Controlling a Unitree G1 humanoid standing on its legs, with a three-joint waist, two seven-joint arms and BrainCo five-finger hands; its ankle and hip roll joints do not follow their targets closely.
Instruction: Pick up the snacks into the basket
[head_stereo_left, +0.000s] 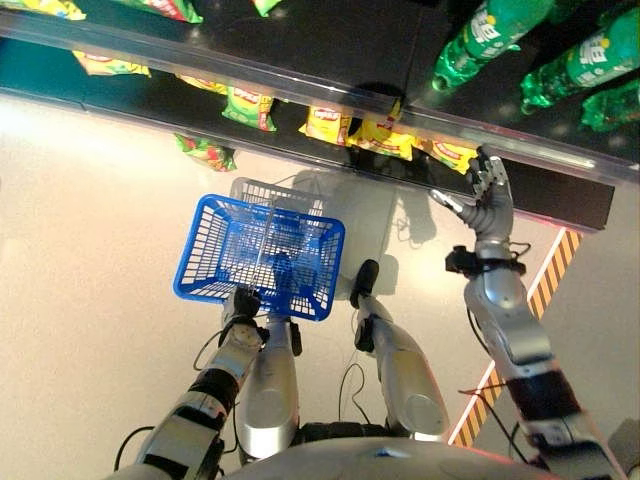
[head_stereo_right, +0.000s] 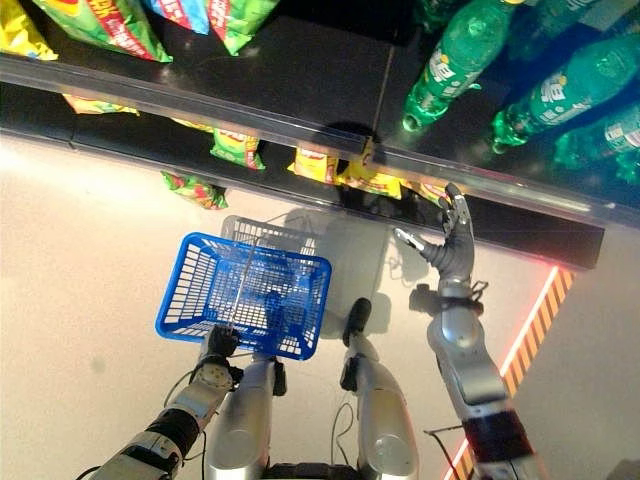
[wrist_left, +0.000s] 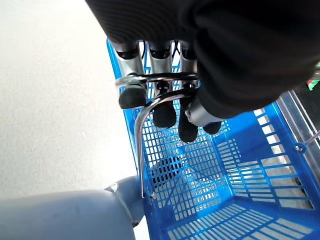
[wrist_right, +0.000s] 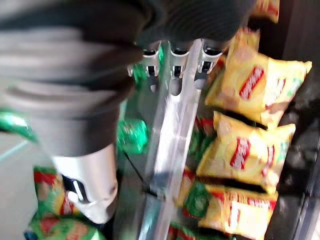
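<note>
The left robot hand (wrist_left: 165, 107) has its fingers curled around the metal handle (wrist_left: 150, 107) of the blue basket (head_stereo_left: 262, 256), which hangs over the floor (head_stereo_left: 90, 210). The right robot hand (head_stereo_left: 487, 198) is raised with straight, spread fingers just before the shelf edge (head_stereo_left: 300, 85). Yellow snack bags (wrist_right: 252, 85) lie on the shelf behind this metal rail, green bottles (head_stereo_left: 480, 40) on the shelf above them.

You have a blue mesh basket (head_stereo_left: 262, 257), upright and empty, hanging by its metal handle (wrist_left: 150, 102) below the shelf edge, where yellow snack bags (wrist_right: 255, 85) lie in a row.
</note>
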